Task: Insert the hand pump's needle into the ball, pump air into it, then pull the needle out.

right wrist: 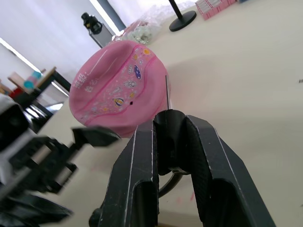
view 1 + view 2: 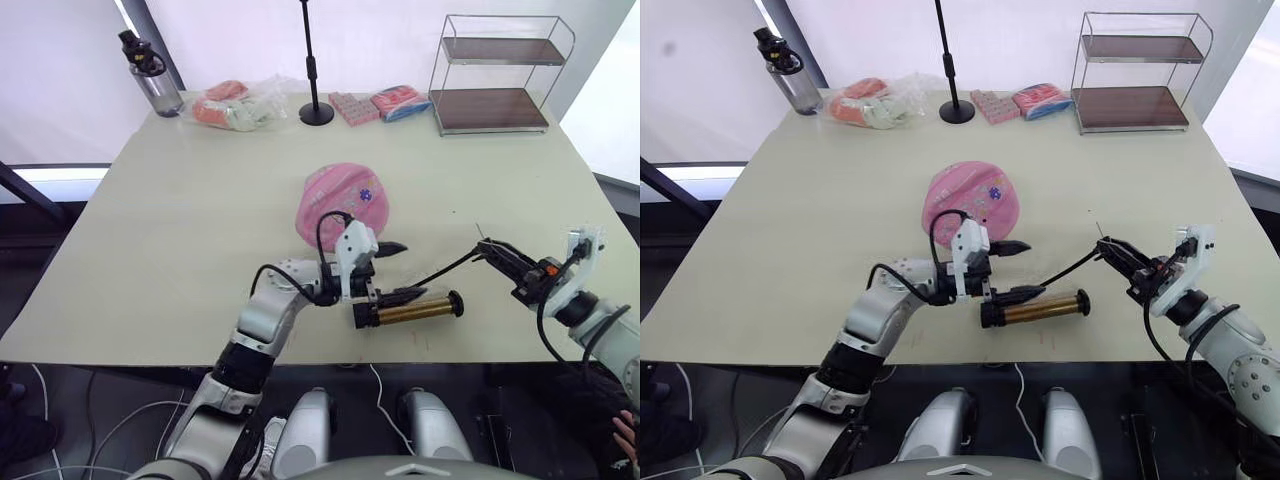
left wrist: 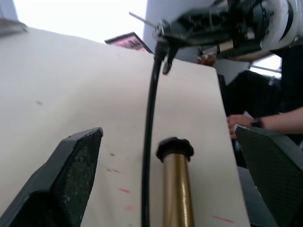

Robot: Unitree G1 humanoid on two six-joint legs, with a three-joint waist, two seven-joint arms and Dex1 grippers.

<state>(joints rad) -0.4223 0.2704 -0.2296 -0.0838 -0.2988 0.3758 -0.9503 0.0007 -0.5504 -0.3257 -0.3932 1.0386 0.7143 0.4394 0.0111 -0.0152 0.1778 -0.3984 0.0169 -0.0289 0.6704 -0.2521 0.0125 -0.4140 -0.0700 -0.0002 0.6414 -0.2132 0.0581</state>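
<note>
Item: short gold-bronze metal hand pump (image 2: 412, 311) with black end caps, lying on its side on the pale counter (image 2: 180, 250) near the front edge, long axis running left to right. The left claw (image 2: 393, 272) stood wide open well above the counter, both fingers clear of the pump, gripping nothing firmly as far as the wrist view showed.

Item: thin black flexible hose (image 2: 445, 268), rising from the pump toward the right arm. The right claw (image 2: 490, 250) was closed on the small black fitting at the hose's end, the thin metal needle (image 1: 166, 92) projecting beyond the fingertips.

Item: soft pink ball (image 2: 343, 207) with cartoon prints and a purple flower mark, dented, resting mid-counter, well apart from the needle.

Governing relation: the ball lay to the left of and farther back than the right claw; the needle pointed roughly toward it in the right wrist view. The left claw was nearer the ball, yet the right one carried the needle, so the approach would likely fall to the right arm.
</note>
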